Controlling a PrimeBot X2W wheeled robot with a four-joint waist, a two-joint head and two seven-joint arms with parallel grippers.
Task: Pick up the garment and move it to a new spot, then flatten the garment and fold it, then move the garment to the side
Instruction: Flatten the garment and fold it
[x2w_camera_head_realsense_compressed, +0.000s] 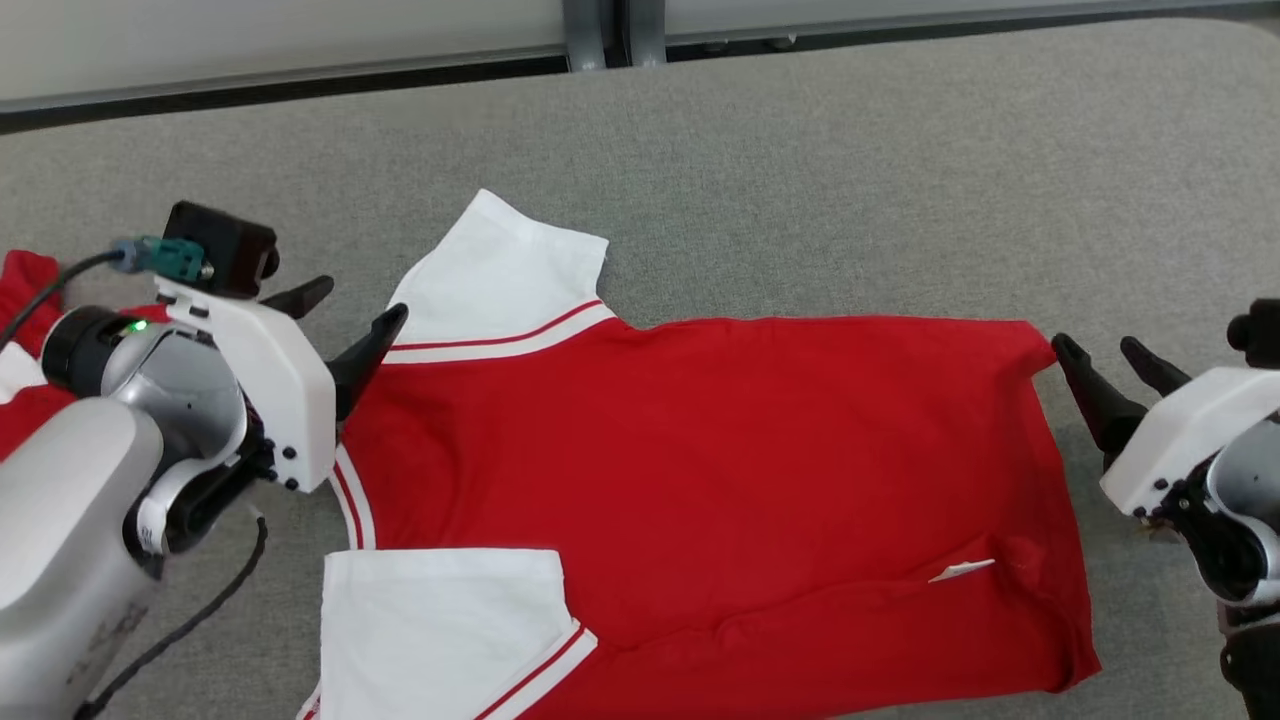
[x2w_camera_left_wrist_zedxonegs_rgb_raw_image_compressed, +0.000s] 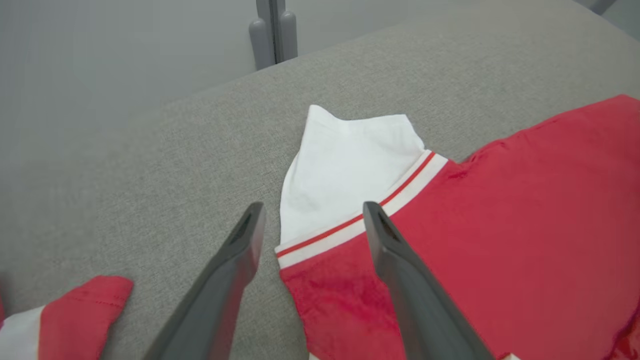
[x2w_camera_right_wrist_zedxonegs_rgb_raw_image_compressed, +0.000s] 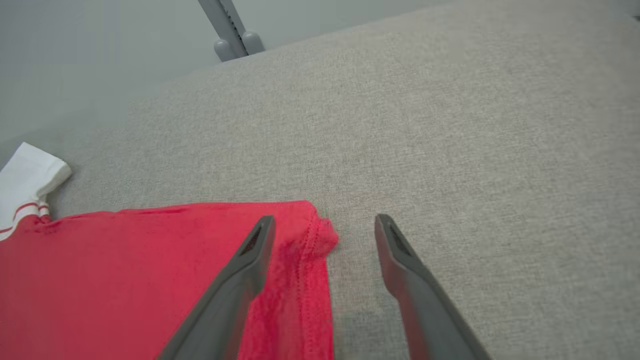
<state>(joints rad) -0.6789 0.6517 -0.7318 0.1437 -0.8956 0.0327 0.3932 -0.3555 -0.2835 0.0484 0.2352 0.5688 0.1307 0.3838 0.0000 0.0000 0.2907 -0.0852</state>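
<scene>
You have a red garment mid-frame, its sleeves white, each joined by a red-striped white band. Under it lies a table in flecked grey cloth. The left gripper and right gripper show dark grey fingers on white housings; a teal plug sits at left beside a green light.

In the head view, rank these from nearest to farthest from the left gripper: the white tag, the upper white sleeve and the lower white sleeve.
1. the upper white sleeve, right beside the left gripper
2. the lower white sleeve, at the view's bottom edge
3. the white tag, by the hem on the right
</scene>
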